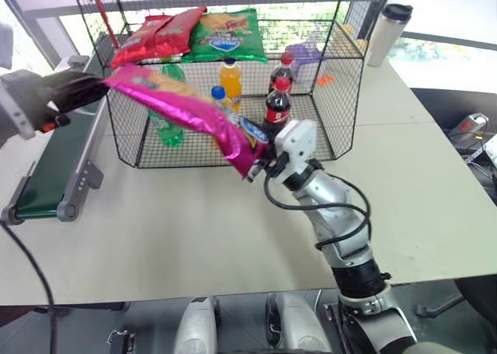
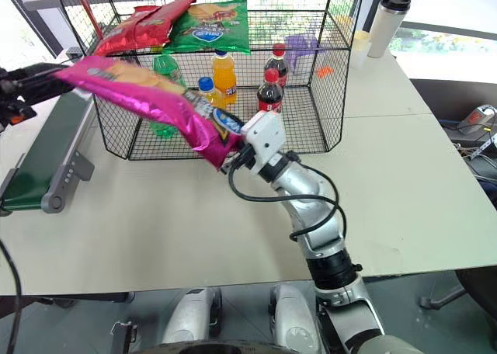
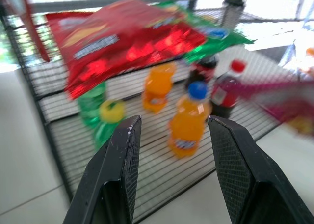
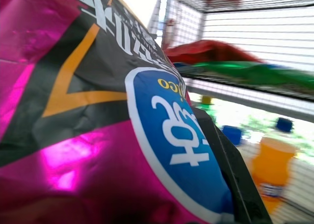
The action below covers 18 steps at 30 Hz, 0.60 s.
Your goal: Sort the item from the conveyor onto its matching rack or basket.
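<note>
Red bags (image 1: 158, 34), green bag (image 1: 227, 34), bottles (image 1: 230, 82).

The large black wire-mesh cage (image 1: 326, 105) stands at the white desk's (image 1: 194, 237) far edge. The long dark green conveyor belt (image 1: 58, 164) runs along the desk's left edge, beside the cage. Two red bags (image 1: 155, 34) and a green bag (image 1: 227, 34) lie on the cage's top shelf; plastic bottles (image 1: 230, 81) stand inside. The tall white tumbler (image 1: 387, 34) stands right of the cage. The flat magenta-pink chip bag (image 1: 182, 109) hangs before the cage.

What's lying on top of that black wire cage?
On the cage top shelf lie red chip bags and a green bag. The bottles beneath the bags stay visible.
</note>
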Motion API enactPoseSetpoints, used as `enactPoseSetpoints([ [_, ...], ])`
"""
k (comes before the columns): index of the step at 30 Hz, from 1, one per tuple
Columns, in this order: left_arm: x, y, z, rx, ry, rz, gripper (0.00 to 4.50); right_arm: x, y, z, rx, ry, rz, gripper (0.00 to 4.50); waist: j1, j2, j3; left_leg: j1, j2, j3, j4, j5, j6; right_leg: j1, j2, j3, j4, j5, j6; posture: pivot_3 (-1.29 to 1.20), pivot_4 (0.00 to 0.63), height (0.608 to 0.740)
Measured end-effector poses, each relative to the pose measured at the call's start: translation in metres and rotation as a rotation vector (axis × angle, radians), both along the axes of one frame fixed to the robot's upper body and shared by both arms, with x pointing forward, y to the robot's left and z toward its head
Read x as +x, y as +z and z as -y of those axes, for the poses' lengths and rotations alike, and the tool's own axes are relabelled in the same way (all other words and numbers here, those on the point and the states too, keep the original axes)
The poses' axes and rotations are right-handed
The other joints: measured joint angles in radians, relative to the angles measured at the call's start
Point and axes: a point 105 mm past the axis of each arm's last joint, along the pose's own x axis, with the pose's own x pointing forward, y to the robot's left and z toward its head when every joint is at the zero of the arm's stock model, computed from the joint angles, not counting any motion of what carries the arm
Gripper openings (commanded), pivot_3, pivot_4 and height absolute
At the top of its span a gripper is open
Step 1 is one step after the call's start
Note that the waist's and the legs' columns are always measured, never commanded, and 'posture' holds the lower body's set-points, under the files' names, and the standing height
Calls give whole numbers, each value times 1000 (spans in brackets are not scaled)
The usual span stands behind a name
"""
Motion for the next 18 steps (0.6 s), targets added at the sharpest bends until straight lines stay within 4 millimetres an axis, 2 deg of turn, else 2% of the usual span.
enactPoseSetpoints([
  [2,0,-9,0,-8,3,35,2225,3,11,28,-3,-124,22,0,6,0,0,-1,0,0,1,0,0,0,-1,0,-1,0,0,0,150,740],
  [4,-3,-12,16,-34,-40,108,2225,5,21,56,7,-261,24,0,13,-2,0,-1,-1,1,2,0,0,0,-1,1,-1,-1,-2,0,150,740],
  [7,-11,-10,41,-36,-88,176,2225,8,30,85,3,-394,-23,0,18,-2,0,-1,-1,2,2,0,0,0,-1,2,0,0,-1,0,150,740],
  [10,-15,-8,61,-53,-108,240,2225,13,41,98,-78,-434,-77,0,20,-1,0,0,-1,3,2,0,0,1,-1,3,0,0,-1,0,150,740],
  [15,-3,-20,84,-109,-104,255,2225,27,71,103,-235,-508,-60,0,18,0,0,1,-1,3,2,0,1,1,0,3,0,2,2,0,150,740],
  [18,-1,-25,93,-136,-100,261,2225,46,70,114,-250,-592,-125,0,19,-1,0,0,-1,3,3,0,1,1,0,4,-1,2,2,0,150,740],
])
